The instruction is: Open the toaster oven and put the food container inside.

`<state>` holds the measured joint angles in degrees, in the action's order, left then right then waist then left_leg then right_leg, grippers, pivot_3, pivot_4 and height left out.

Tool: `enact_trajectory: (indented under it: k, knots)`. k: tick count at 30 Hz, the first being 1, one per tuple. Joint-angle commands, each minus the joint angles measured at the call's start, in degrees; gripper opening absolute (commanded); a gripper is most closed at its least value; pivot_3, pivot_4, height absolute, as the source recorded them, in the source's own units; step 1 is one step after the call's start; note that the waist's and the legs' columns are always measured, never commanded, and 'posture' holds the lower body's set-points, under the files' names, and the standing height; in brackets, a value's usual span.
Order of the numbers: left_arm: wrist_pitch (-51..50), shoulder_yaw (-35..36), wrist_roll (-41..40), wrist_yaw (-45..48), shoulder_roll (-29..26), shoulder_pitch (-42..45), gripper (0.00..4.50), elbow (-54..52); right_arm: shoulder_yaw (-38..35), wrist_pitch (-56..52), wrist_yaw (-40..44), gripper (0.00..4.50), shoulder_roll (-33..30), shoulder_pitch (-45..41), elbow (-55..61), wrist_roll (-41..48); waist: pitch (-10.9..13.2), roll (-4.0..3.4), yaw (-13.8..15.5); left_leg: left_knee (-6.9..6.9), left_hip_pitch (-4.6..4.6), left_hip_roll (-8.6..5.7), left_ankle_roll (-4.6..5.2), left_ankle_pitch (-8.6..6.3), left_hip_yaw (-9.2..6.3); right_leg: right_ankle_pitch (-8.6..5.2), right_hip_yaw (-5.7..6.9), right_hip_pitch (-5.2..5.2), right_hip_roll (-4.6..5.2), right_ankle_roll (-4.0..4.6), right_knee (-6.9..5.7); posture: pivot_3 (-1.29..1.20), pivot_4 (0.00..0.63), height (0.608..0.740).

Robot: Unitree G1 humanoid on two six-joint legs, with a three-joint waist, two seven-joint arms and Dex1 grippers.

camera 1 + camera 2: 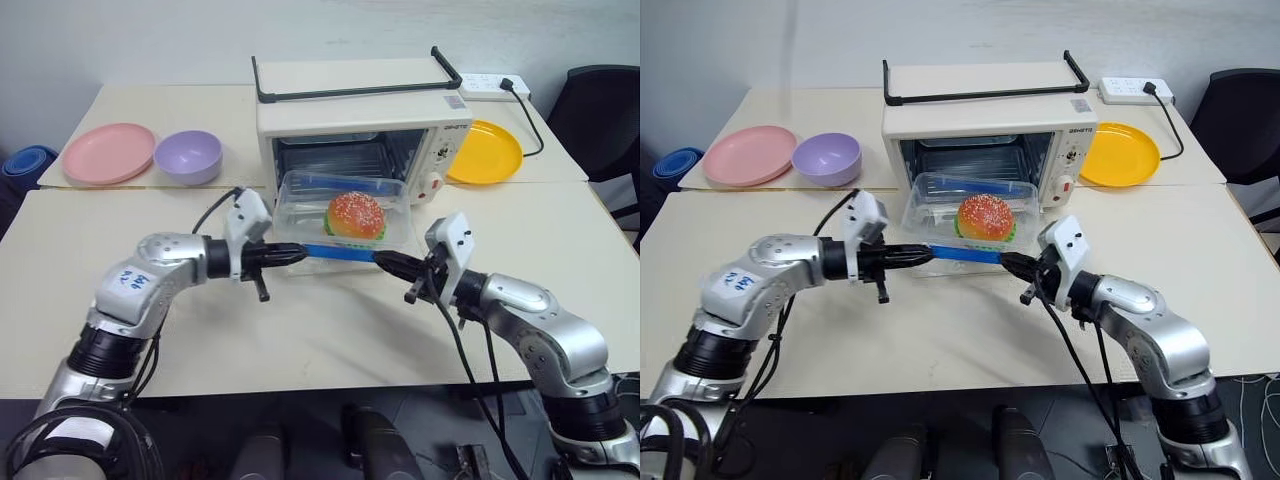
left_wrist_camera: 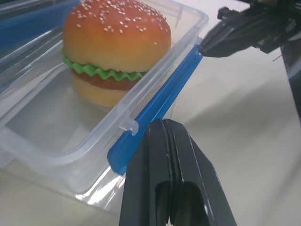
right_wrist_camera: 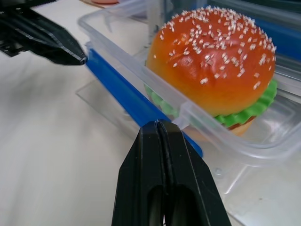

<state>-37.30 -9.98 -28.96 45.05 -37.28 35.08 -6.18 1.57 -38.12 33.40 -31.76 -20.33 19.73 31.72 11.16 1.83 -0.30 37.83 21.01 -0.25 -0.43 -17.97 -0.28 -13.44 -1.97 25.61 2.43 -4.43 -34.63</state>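
Toaster oven (image 1: 365, 130): door down, done | food container (image 1: 345, 215): on the open door at the oven mouth, not yet inside | left gripper (image 1: 300, 253), right gripper (image 1: 381, 260): fingers pressed together at the blue clip (image 1: 340, 254) ends | remaining: push in.

Cut off at the left edge: blue object (image 1: 25, 165) beyond the table. Cut off right: black chair (image 1: 600, 110).
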Motion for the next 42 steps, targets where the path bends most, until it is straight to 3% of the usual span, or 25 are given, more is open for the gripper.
enact_trajectory:
  k: [1, 7, 15, 19, 24, 31, 35, 38, 42]
  knots:
    - [3.67, -0.44, 5.47, -3.22, 3.9, 3.85, 0.0, 4.86, 1.23, 3.77, -2.94, 0.05, 2.15, -5.15, -4.7, -5.83, 0.0, 0.0, 0.07, 0.08, 0.03, -0.01, 0.0, 0.0, -0.02, 0.01, 0.04, 0.01, -0.01, 0.0, -0.04, 0.0, 0.15, 0.74]
    - [8.61, 3.75, 13.1, -16.47, 13.19, 11.68, 0.0, 16.38, 1.43, 7.92, -9.61, 0.05, 8.93, -15.85, -18.7, -13.32, 0.0, 0.0, 0.02, 0.26, 0.13, -0.08, 0.06, 0.05, 0.04, 0.21, 0.11, 0.06, 0.0, -0.13, -0.1, 0.0, 0.15, 0.74]
    - [11.53, 8.1, 14.52, -20.38, 19.36, 18.01, 0.0, 24.31, -0.54, 16.91, -13.32, 0.05, 14.98, -25.66, -36.11, -18.04, 0.0, -0.01, -0.06, 0.19, 0.2, -0.04, 0.06, 0.05, 0.08, 0.28, 0.15, 0.11, 0.14, -0.17, -0.21, 0.0, 0.15, 0.74]
    - [3.25, 11.99, 7.28, -12.91, 14.16, 14.98, 0.0, 13.3, -1.71, 13.79, -9.25, 0.05, 13.56, -22.93, -28.06, -14.83, 0.0, -0.01, -0.62, 0.17, 0.37, -0.01, 0.07, 0.04, 0.21, 0.29, 0.12, 0.31, 0.16, -0.19, -0.15, 0.0, 0.15, 0.74]
    - [-7.72, 20.16, -4.67, -1.6, 0.85, 8.79, 0.0, -0.59, -7.53, -1.22, -4.99, 0.05, 8.34, -11.74, -5.44, -1.77, -0.02, -0.05, -1.35, 0.18, 1.32, 0.08, -0.23, 0.15, 0.16, 0.28, -0.09, 1.42, 0.15, -0.17, -0.4, 0.0, 0.15, 0.74]
    - [-18.24, 32.61, -17.4, 8.05, -13.87, 3.33, 2.07, -3.54, -12.2, -13.56, -4.05, 0.0, 1.93, 5.82, 12.94, 9.33, -0.02, -0.04, -1.31, 0.23, 0.96, 0.04, -0.02, 0.06, 0.13, 0.24, -0.01, 1.03, 0.15, -0.1, -0.31, 0.0, 0.15, 0.74]
    - [-17.92, 34.8, -18.78, 14.41, -20.43, -2.66, 3.35, -5.05, -8.24, -11.9, -9.15, 0.0, 4.48, 10.27, 10.71, 4.38, 0.0, -0.04, -1.63, 0.16, -0.1, 0.09, 0.03, 0.03, 0.3, 0.07, 0.09, -0.03, 0.01, 0.12, 0.03, 0.0, 0.15, 0.74]
    - [-17.01, 34.9, -19.44, 16.41, -22.6, -5.25, 4.31, -6.72, -6.18, -8.8, -10.8, 0.0, 6.29, 10.05, 5.59, 0.25, -0.01, -0.03, -1.57, 0.12, -0.4, 0.15, 0.06, 0.05, 0.48, -0.29, 0.04, -0.25, -0.08, 0.77, 0.15, 0.0, 0.15, 0.74]
    - [-15.37, 35.41, -19.05, 17.37, -23.86, -7.55, 4.45, -8.14, -4.92, -4.19, -13.02, 0.0, 9.21, 5.83, -5.26, -5.01, -0.01, -0.02, -1.49, 0.11, -0.39, 0.07, 0.07, 0.03, 0.51, -0.04, 0.02, -0.15, -0.12, 0.31, -0.09, 0.0, 0.15, 0.74]
